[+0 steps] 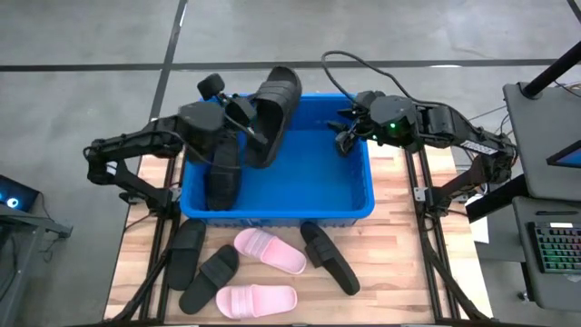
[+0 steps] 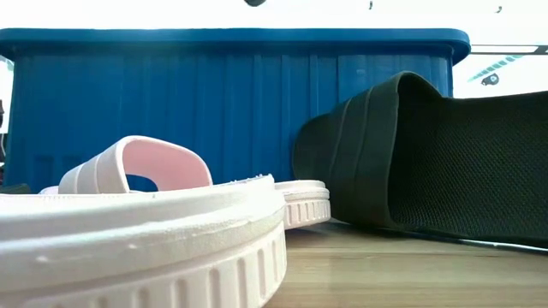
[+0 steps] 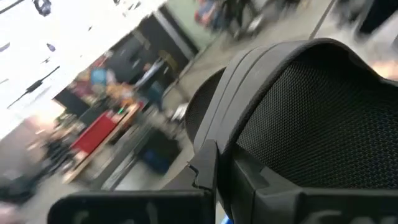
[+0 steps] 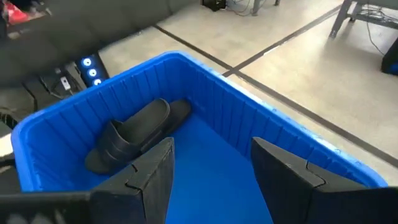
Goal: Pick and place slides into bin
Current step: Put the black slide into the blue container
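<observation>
Pink slide (image 2: 145, 248) fills the foreground; left gripper (image 1: 238, 116) apparently clamps a black slide (image 1: 270, 113) above the bin (image 1: 363, 207); right gripper (image 4: 211, 174) hovers, fingers wide.

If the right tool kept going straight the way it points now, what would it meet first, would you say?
Probably the blue floor of the bin. The open right tool points down into it; the black slide lies to one side of that line, though depth is uncertain.
</observation>
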Action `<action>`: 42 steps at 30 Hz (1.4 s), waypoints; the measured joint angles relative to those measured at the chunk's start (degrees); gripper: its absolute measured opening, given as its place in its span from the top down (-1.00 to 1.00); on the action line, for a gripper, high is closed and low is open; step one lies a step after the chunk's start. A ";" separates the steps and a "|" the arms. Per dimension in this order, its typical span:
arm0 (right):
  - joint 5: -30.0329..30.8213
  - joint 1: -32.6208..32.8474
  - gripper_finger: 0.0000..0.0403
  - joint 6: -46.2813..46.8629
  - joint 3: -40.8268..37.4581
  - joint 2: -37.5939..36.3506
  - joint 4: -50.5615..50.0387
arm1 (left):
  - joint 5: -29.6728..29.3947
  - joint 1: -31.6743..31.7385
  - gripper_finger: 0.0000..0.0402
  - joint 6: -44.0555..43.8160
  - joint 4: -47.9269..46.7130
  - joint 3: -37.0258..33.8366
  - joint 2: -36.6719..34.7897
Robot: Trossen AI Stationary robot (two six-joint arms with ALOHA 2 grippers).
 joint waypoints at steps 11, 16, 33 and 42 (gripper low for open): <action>2.74 0.00 0.00 0.53 -0.66 -3.00 -0.34 | -13.79 1.06 1.00 -3.09 -2.77 -2.07 3.52; 2.74 0.00 0.00 0.51 -0.72 -3.96 -0.32 | -15.11 1.84 1.00 -3.21 -7.93 -3.15 6.79; 5.26 0.00 0.00 0.29 -1.59 -4.09 -3.07 | -5.02 7.26 1.00 -21.93 -21.07 -9.53 11.23; 6.28 0.00 0.00 -0.15 -1.60 -4.08 -3.06 | -5.33 7.63 1.00 -25.23 -20.89 -18.44 12.52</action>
